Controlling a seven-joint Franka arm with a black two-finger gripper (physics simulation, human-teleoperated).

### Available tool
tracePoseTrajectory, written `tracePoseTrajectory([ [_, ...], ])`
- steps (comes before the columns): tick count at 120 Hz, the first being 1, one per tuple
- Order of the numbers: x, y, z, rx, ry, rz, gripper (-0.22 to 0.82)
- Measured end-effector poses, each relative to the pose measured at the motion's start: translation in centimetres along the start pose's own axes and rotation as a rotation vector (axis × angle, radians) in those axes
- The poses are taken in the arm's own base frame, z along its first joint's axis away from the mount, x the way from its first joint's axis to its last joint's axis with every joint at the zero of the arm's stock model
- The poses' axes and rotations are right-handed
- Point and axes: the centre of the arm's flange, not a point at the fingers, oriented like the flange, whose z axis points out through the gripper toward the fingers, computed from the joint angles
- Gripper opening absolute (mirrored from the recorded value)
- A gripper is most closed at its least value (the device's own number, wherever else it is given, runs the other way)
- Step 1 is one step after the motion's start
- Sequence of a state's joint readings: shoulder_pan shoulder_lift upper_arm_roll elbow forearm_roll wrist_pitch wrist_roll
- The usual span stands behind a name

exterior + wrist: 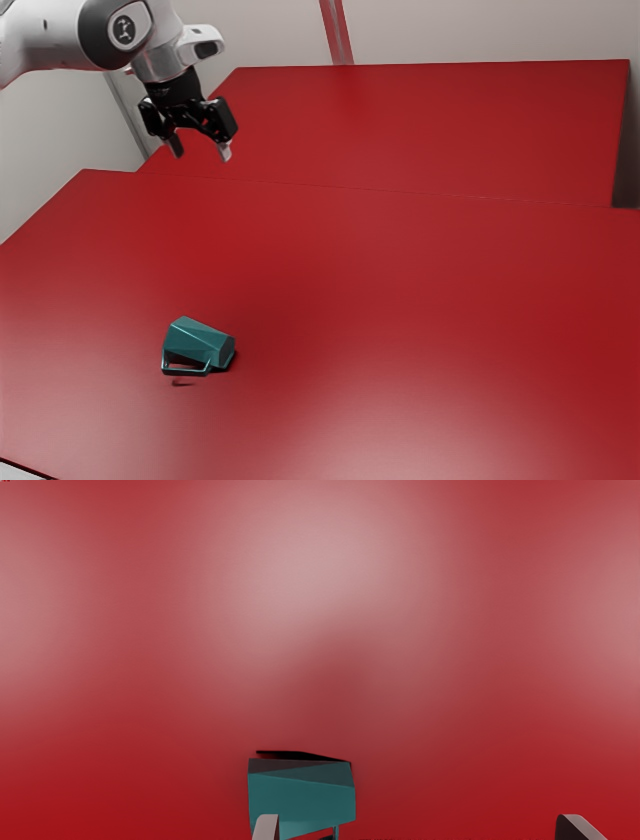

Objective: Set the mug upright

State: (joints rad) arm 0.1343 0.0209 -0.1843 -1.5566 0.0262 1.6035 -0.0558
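Locating the mug: the mug point(198, 345) lies on its side on the red surface point(400, 300), well below the gripper point(202, 154) and apart from it.
Lateral offset: in the wrist view, the mug lies toward one side of the gap; one finger point(266, 829) overlaps its outline, while the other stands well apart from it.
Long axis: roughly along the exterior view's left-to-right line; it appears to run roughly along the line joining the fingertips.
Mug ends: the narrower end, judged to be the base, faces the exterior view's right; the wider end, judged to be the mouth, faces its left.
Handle: the handle point(187, 372) is on the side toward the exterior camera, low beside the body.
Gripper state: open wide, holding nothing, touching nothing.
Required correction: shift toward the overlapping finger's side to centre the mug, then descend; after gripping, rotate the base downward.
Caution: descending without that shift could land a finger on the body.
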Motion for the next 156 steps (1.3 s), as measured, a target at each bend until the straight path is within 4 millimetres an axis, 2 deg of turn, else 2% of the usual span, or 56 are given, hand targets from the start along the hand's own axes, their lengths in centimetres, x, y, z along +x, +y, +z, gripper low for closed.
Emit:
tracePoseTrajectory([
  [40, -0.6, 1.9, 0.2, -0.001, -0.015, 0.029, 0.6],
  [64, -1.5, 2.6, 2.6, -0.032, -0.076, 0.033, 0.6],
  [78, -3.2, 2.6, 4.8, -0.058, -0.129, 0.021, 0.6],
  [86, -3.8, 1.6, 6.2, -0.074, -0.159, -0.006, 0.6],
  [100, -5.4, -2.2, 9.5, -0.119, -0.218, -0.084, 0.6],
  [108, -6.5, -3.7, 11.5, -0.153, -0.238, -0.106, 0.6],
  [134, -8.7, -6.7, 16.0, -0.278, -0.239, -0.093, 0.6],
  [156, -10.5, -10.2, 18.9, -0.39, -0.188, -0.092, 0.6],
])
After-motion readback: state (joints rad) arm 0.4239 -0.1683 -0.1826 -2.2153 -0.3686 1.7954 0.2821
